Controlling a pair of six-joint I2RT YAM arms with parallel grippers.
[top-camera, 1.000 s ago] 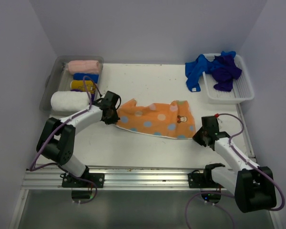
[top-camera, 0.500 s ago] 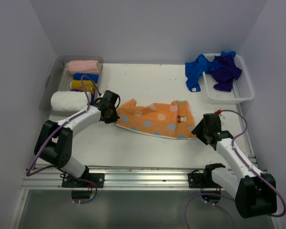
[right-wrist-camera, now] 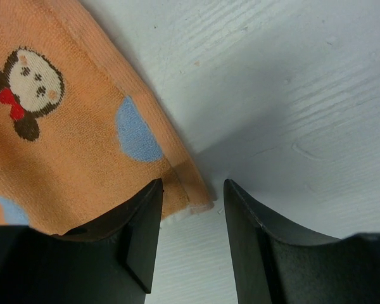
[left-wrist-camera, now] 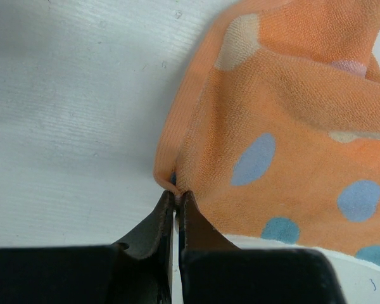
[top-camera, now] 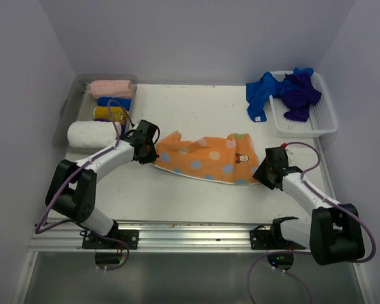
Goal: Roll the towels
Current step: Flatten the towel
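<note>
Orange dotted towel point(top-camera: 206, 158) lies spread mid-table, not yet rolled. The left gripper point(left-wrist-camera: 176, 197) pinches its left corner; the right gripper point(right-wrist-camera: 190, 190) stands spread astride the right corner. We count several rolled towels point(top-camera: 111, 101) in the bin point(top-camera: 73, 101) — blue and purple towels point(top-camera: 291, 92) wait at the basket point(top-camera: 323, 123).

White arms point(top-camera: 107, 158), blk joints point(top-camera: 73, 190) — purple cables point(top-camera: 304, 145)

A white, wood-grained surface point(top-camera: 196, 107) is marked by small specks. 1 orange towel point(top-camera: 202, 157) with blue and cream dots is spread across its middle, mostly flat and rumpled at the far edge. A white lattice basket point(top-camera: 304, 132) is set at the far right corner, and 1 blue towel point(top-camera: 259, 95) is draped from it onto the surface. A clear bin point(top-camera: 68, 107) is placed at the far left.
</note>
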